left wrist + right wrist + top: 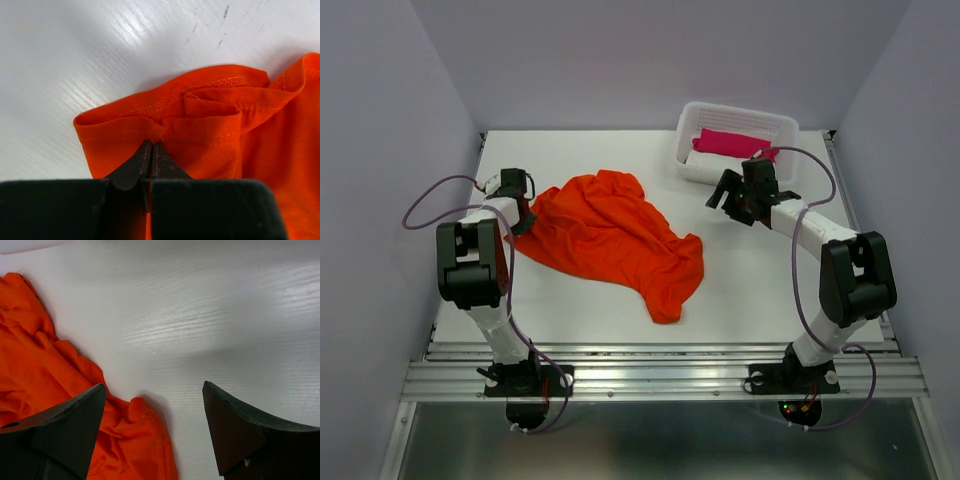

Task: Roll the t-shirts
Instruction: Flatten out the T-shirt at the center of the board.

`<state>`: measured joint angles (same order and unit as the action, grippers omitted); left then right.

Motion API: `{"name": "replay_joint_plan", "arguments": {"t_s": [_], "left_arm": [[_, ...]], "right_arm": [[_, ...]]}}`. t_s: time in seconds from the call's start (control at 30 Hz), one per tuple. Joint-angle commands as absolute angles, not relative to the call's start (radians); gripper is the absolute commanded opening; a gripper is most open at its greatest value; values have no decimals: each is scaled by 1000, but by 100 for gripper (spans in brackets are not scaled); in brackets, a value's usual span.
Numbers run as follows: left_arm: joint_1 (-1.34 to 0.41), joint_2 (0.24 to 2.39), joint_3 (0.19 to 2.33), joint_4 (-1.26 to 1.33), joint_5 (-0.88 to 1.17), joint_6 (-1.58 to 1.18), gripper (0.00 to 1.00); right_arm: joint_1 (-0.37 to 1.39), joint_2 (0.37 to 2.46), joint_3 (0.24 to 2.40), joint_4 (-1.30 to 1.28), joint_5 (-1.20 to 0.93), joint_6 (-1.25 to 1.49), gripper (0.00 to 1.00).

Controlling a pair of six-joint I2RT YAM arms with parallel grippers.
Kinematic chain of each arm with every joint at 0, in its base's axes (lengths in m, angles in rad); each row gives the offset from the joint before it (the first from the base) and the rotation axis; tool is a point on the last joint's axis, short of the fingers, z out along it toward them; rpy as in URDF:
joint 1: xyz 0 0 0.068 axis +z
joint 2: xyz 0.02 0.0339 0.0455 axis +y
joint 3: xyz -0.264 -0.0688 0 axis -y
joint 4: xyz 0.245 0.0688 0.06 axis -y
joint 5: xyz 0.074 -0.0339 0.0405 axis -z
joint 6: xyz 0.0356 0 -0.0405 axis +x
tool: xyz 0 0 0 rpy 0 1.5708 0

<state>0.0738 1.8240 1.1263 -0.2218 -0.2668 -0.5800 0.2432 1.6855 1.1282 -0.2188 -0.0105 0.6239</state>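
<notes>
T-shirt [610, 235]: orange-red, crumpled and unrolled, flat on the table [770, 290]; spread from close to the left edge across the middle, with one lobe reaching toward the near edge.
T-shirt, left end: stitched hem folded over on itself, seen close in the left wrist view [210, 120]; lies nearest the left edge of the table.
T-shirt, right side: bunched in loose wrinkles, seen at the left of the right wrist view [45, 385].
Left gripper [523, 210]: low at the left edge of the table, at the shirt's left end.
Left gripper, state [151, 145]: jaws closed together, tips pinching a small fold of the hem; fabric puckered at the pinch.
Right gripper [732, 203]: raised over the right half of the table, on the near side of the basket; well apart from the shirt in the top view.
Right gripper, state [155, 387]: jaws spread wide, nothing between them; bare table surface below the gap.
Basket [785, 125]: white, slotted walls, at the far right corner of the table.
Magenta cloth [730, 142]: bundled, inside the basket.
</notes>
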Motion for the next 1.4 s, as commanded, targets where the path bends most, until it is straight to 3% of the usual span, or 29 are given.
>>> {"name": "replay_joint_plan", "arguments": {"t_s": [0.0, 0.37, 0.67, 0.77, 0.8, 0.87, 0.9, 1.0, 1.17, 1.37], "left_arm": [[77, 1711, 1157, -274, -299, -563, 0], [77, 1519, 1065, -322, -246, -546, 0], [77, 1491, 1057, -328, -222, -541, 0], [77, 1485, 1060, -328, -213, -540, 0], [77, 1483, 1061, -330, -212, -538, 0], [77, 1480, 1065, -330, -206, -535, 0], [77, 1482, 1066, -328, -203, -535, 0], [77, 1488, 1084, -336, -192, -532, 0], [77, 1535, 1166, -339, -152, -525, 0], [75, 1661, 1588, -429, -81, -512, 0]], "right_arm": [[273, 1615, 1106, -213, -40, 594, 83], [560, 1445, 849, -325, -80, 667, 84], [747, 1404, 707, -288, -138, 808, 83], [747, 1440, 719, -262, -126, 813, 71], [747, 1451, 727, -249, -126, 808, 60], [747, 1488, 744, -215, -136, 802, 50], [747, 1506, 755, -213, -138, 798, 33], [747, 1545, 807, -219, -114, 801, 2], [680, 1555, 954, -238, -61, 724, 1], [407, 1617, 1346, -311, -46, 585, 1]]}}
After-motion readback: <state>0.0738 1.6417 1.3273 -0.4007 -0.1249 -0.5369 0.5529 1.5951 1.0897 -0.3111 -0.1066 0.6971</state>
